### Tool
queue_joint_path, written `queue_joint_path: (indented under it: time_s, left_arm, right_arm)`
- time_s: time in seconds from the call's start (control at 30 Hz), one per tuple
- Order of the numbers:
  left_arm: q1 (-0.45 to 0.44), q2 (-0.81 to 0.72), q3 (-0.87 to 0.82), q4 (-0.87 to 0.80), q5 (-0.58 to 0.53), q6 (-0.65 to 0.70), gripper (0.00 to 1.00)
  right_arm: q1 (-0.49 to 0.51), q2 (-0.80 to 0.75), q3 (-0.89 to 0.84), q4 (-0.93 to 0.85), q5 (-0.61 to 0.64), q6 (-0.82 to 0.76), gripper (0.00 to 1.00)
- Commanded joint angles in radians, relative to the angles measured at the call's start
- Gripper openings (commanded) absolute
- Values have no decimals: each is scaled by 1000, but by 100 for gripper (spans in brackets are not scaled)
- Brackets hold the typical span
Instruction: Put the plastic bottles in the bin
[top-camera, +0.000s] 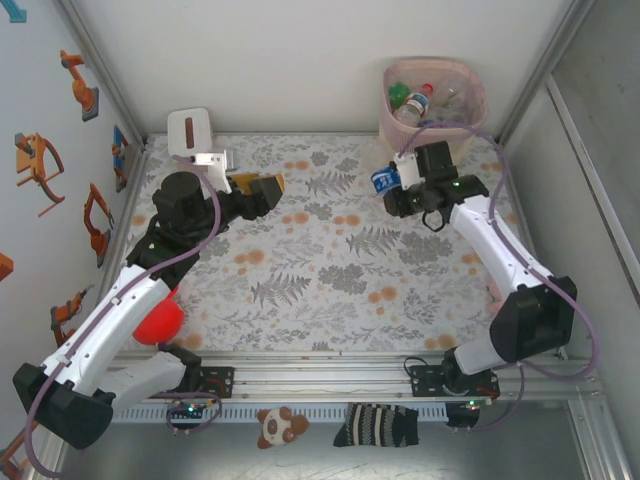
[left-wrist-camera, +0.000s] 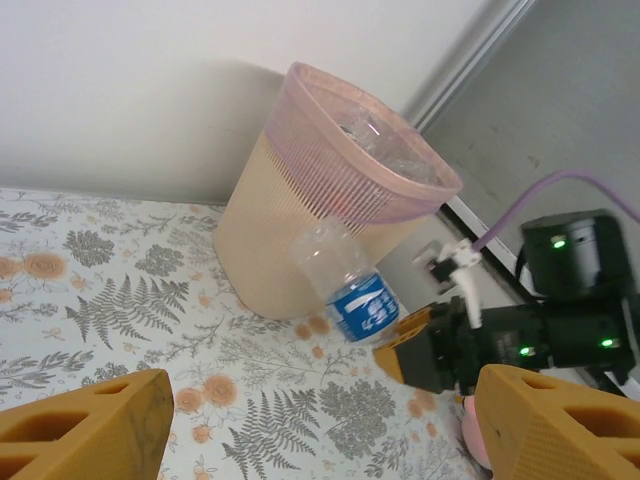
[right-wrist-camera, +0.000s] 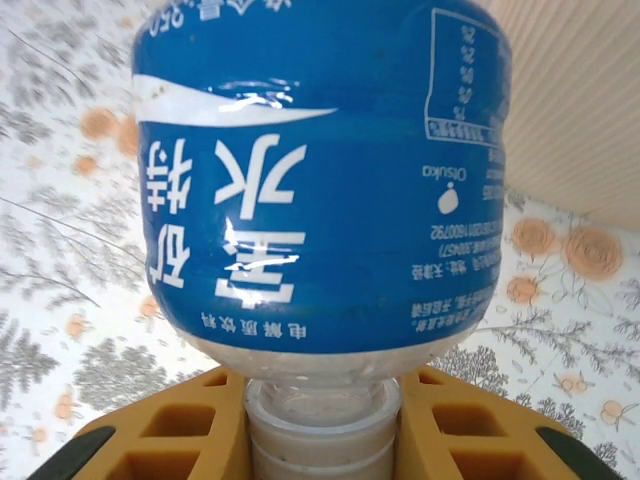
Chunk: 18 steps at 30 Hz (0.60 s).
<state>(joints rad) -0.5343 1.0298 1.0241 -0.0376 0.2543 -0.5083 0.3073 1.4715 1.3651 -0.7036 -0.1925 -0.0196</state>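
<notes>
Bottle (left-wrist-camera: 352, 292) with blue label sits clamped by its neck in the right tool (right-wrist-camera: 322, 425), tilted base-up over the fern-print tabletop (top-camera: 330, 260) just beside the bin (left-wrist-camera: 262, 235), which holds other bottles (top-camera: 412, 103). Left tool (left-wrist-camera: 320, 430) hangs near the tabletop's left side, fingers (left-wrist-camera: 90, 430) apart and empty.

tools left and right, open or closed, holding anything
left tool: open, holding nothing
right tool: closed on the neck of the blue-label bottle
</notes>
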Motion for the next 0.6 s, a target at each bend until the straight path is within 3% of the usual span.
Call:
queue_joint_path:
  time_s: [0.0,0.23,0.57]
  left_arm:
    - [8,-18,-9,37,10,-11,79]
    - [9,-26,-16,41,11,-12,78]
    - [15,-42,-24,38,7,-8,79]
  right_arm:
    - [-2,-44,106,-82,-39,0,22]
    - [-67,-31,314,-129,-73,27,23]
    - [-243,122,602,-157,-105,78,23]
